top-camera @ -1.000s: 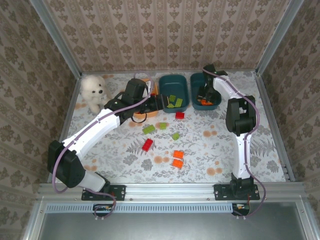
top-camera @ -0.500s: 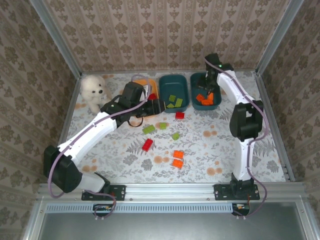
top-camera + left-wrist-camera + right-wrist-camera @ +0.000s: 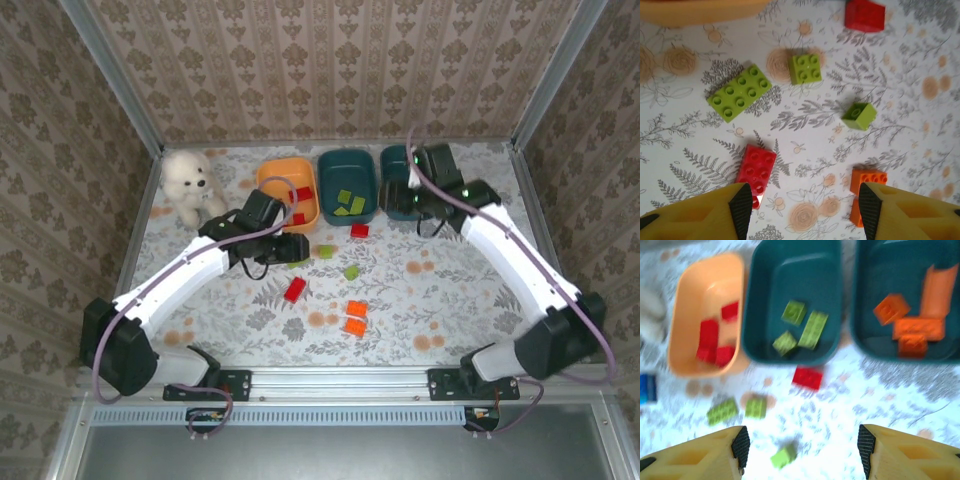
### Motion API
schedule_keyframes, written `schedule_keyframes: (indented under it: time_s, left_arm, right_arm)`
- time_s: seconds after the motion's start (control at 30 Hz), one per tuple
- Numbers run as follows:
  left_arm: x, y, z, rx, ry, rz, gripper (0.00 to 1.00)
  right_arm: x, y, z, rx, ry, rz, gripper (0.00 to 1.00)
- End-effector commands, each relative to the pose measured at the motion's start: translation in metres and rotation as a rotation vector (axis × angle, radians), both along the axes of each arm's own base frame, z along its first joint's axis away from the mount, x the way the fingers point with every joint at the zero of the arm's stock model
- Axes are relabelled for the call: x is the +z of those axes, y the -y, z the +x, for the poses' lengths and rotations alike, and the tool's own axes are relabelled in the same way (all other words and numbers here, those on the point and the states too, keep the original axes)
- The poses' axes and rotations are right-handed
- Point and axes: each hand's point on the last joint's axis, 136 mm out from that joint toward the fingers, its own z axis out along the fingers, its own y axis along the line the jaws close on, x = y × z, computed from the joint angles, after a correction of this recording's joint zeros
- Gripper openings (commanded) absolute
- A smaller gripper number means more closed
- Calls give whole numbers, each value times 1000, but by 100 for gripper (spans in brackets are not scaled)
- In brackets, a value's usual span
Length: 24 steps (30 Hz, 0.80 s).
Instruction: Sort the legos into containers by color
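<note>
Three containers stand in a row at the back: an orange tub (image 3: 272, 185) with red legos (image 3: 710, 340), a middle teal tub (image 3: 340, 165) with lime green legos (image 3: 812, 330), and a right teal tub (image 3: 890, 265) with orange legos (image 3: 912, 330). Loose on the table lie a red brick (image 3: 359, 231), green bricks (image 3: 351, 271), a second red brick (image 3: 756, 168) and two orange bricks (image 3: 354, 317). My left gripper (image 3: 802, 210) hangs open above the large green brick in front of the orange tub. My right gripper (image 3: 802, 452) is open and empty, high in front of the tubs.
A white plush toy (image 3: 188, 185) sits at the back left. A small blue packet (image 3: 646, 388) lies left of the orange tub. Metal frame rails border the table on all sides. The flowered table near the front right is bare.
My left gripper has drawn back from the orange tub to above the loose bricks. My right gripper has risen out of the right teal tub, and that arm's elbow has swung out right.
</note>
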Motion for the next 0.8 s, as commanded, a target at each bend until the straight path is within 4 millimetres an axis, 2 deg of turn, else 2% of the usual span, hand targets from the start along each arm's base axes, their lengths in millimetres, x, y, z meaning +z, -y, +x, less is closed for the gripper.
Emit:
schedule_keyframes:
  time_s: [0.0,0.07,0.13,0.23,0.33,0.47,0.6,0.67,0.7,0.77]
  left_arm:
    - [-11,14,0,-78,30,64,61]
    - [-13,37,6,-124,86,106,61]
    - [-23,69,11,-180,139,162,61]
    - [-43,111,20,-206,202,233,66]
    - [-65,132,39,-144,199,258,71]
    - [-83,151,66,-102,218,315,76]
    - [-101,161,81,-97,214,381,81]
    - [-107,160,85,-84,214,406,84]
    - [-109,160,87,-77,214,414,91]
    - [-112,161,92,-69,207,410,96]
  right_arm:
    - [-10,-25,-43,92,8,116,63]
    - [-18,-26,-66,97,5,172,64]
    - [-21,-17,-83,58,3,209,66]
    - [-14,-3,-98,29,22,211,69]
    - [-1,5,-110,26,40,205,73]
    - [26,14,-127,35,100,227,83]
    - [44,21,-150,53,143,268,95]
    - [49,24,-158,56,148,279,96]
    - [50,26,-162,54,149,282,96]
    - [53,28,-166,50,152,287,96]
